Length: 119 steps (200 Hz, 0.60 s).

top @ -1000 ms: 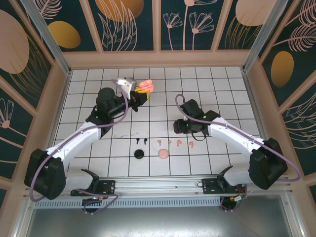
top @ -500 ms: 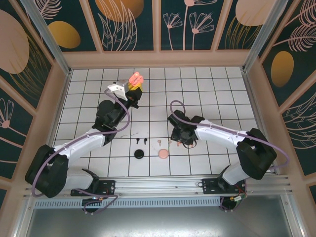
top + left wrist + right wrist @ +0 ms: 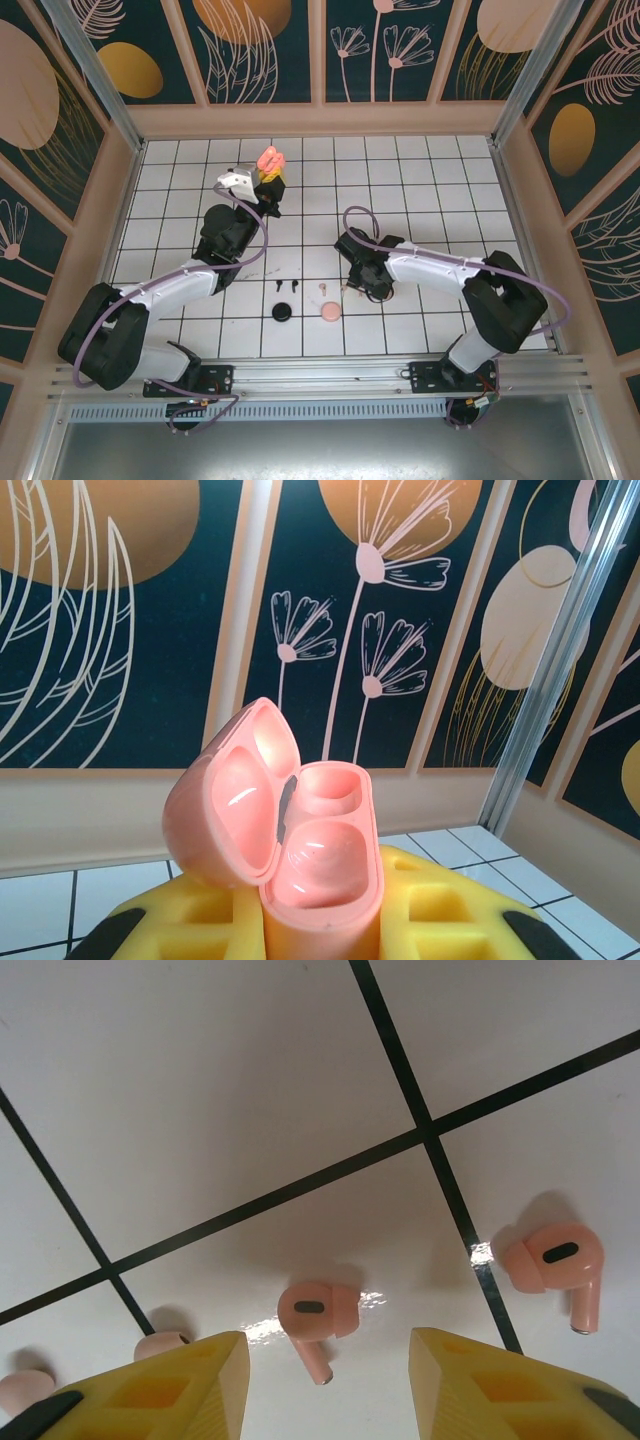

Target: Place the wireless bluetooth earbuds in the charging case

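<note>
My left gripper (image 3: 268, 182) is shut on the coral-pink charging case (image 3: 272, 159), held up over the far left of the table. In the left wrist view the case (image 3: 322, 865) stands upright between yellow fingers (image 3: 185, 920), lid swung open, both wells empty. My right gripper (image 3: 373, 290) is low over the row of earbuds. In the right wrist view it (image 3: 330, 1385) is open, its yellow fingers (image 3: 170, 1385) on either side of a coral-pink earbud (image 3: 315, 1315) lying on the tile, not touching it. A second coral earbud (image 3: 560, 1260) lies to the right, and a pale pink one (image 3: 160, 1343) to the left.
Two black earbuds (image 3: 287, 286) and pale pink ones (image 3: 322, 289) lie in the row left of the right gripper. A round black case (image 3: 282, 313) and a round pink case (image 3: 329, 313) sit nearer the front. Wooden walls (image 3: 320, 120) close in the tiled table.
My right gripper has moved toward the front and lowered onto the earbud row, its jaws narrowing a little. My left gripper has carried the open case back and to the left.
</note>
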### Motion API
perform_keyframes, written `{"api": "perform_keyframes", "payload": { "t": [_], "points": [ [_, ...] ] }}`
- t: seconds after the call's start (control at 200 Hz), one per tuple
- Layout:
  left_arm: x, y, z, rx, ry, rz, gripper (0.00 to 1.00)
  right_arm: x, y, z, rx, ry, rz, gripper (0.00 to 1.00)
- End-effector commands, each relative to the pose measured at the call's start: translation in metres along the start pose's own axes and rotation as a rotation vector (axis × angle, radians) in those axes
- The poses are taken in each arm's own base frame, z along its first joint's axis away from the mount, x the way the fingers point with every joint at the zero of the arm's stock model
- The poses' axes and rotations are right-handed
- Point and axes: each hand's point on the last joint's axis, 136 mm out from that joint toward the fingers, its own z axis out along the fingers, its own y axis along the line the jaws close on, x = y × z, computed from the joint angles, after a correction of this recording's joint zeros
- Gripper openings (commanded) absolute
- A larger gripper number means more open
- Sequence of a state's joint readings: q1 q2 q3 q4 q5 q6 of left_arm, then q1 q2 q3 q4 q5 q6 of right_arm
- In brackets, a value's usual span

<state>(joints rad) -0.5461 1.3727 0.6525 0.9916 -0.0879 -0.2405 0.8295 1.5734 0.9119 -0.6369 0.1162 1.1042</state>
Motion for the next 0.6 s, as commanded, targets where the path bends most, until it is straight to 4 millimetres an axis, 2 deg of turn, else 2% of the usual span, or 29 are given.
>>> {"api": "perform_keyframes", "payload": {
  "t": [0.0,0.591],
  "points": [
    [-0.016,-0.007,0.002,0.021,-0.053,-0.004,0.00,-0.003,0.005,-0.001,0.014,-0.016,0.009,0.46],
    [-0.016,-0.015,0.003,0.064,-0.033,-0.012,0.00,-0.003,0.005,0.015,0.061,-0.015,-0.004,0.44]
  ]
}}
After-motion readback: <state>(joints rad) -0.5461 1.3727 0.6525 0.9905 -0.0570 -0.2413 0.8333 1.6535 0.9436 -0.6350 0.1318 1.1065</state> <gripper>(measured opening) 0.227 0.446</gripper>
